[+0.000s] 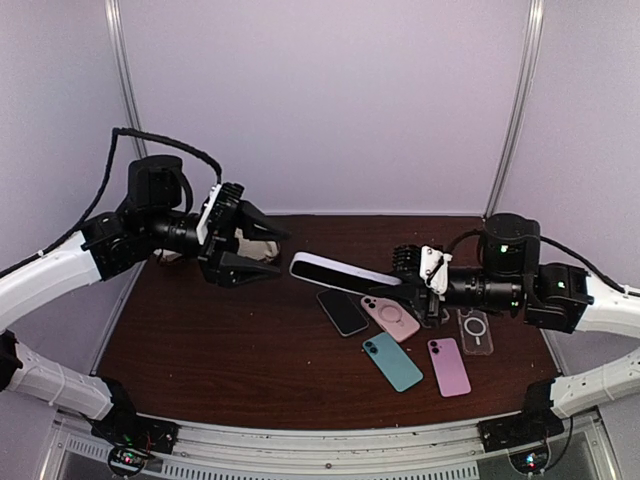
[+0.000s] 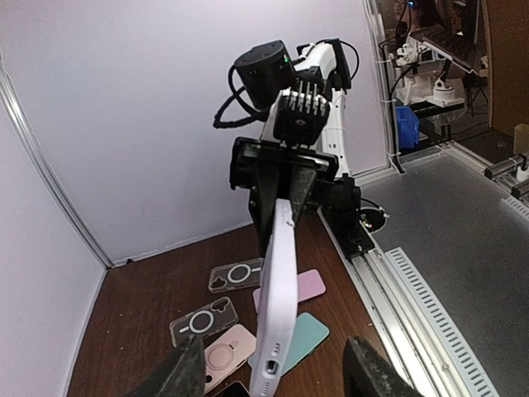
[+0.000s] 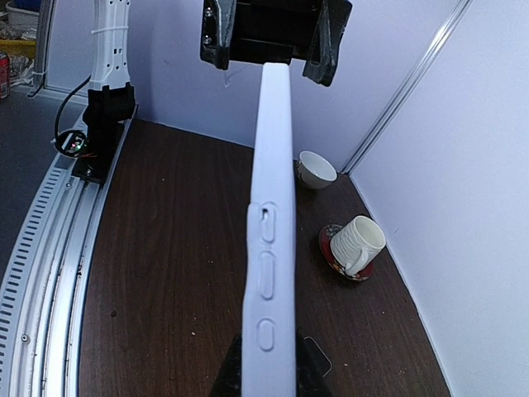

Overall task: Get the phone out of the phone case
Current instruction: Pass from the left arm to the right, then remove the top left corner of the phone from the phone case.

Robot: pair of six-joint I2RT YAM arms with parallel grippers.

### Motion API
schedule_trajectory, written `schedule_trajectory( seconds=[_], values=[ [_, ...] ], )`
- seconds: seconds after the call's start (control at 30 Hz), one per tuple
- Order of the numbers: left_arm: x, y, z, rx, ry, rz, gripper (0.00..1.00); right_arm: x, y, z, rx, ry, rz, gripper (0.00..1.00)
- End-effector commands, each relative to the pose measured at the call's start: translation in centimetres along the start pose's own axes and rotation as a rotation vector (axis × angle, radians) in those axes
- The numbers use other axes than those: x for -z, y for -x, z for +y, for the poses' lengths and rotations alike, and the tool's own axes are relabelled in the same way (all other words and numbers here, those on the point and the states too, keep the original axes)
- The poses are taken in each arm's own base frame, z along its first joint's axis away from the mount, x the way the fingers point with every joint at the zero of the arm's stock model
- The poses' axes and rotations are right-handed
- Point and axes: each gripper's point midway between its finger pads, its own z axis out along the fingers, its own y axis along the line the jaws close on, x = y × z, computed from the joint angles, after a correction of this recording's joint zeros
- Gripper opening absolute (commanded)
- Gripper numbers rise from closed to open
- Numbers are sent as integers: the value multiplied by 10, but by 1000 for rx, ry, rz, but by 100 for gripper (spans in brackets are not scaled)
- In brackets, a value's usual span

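A lavender phone case (image 1: 345, 274) hangs level above the table, a dark face, apparently the phone, showing along its front side. My right gripper (image 1: 408, 282) is shut on its right end; in the right wrist view its dark fingers (image 3: 229, 374) clamp both flat sides of the case (image 3: 271, 248). My left gripper (image 1: 278, 254) is open at the case's left end. In the left wrist view that end, with the port hole (image 2: 270, 364), sits between the spread fingers (image 2: 183, 374) with a gap on each side.
Under the case lie a black phone (image 1: 342, 312), a pink case (image 1: 390, 318), a teal case (image 1: 393, 360), a mauve case (image 1: 449, 366) and a clear case (image 1: 475, 331). A white bowl (image 3: 316, 169) and a mug on a saucer (image 3: 355, 244) stand by the back wall.
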Motion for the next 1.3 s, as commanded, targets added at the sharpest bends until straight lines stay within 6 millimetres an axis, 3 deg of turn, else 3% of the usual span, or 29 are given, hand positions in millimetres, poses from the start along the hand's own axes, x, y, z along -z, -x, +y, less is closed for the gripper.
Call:
schedule_trajectory(
  seconds=[0.0, 0.3, 0.7, 0.97, 1.1, 1.27],
  values=[
    [-9, 6, -3, -35, -15, -4, 57, 9, 35, -19, 81, -50, -56, 0],
    [-24, -4, -11, -16, -58, 23, 47, 1, 33, -13, 111, 19, 5, 0],
    [-26, -8, -16, -27, -66, 49, 31, -5, 25, -13, 169, 20, 42, 0],
    [-26, -18, -14, -39, -48, 85, 31, 0, 33, -13, 206, 23, 17, 0],
    [-26, -17, -15, -42, -53, 83, 23, 0, 33, -9, 212, 41, 10, 0],
    [-26, -19, -16, -44, -57, 90, 21, 1, 37, -7, 218, 51, -15, 0]
  ],
)
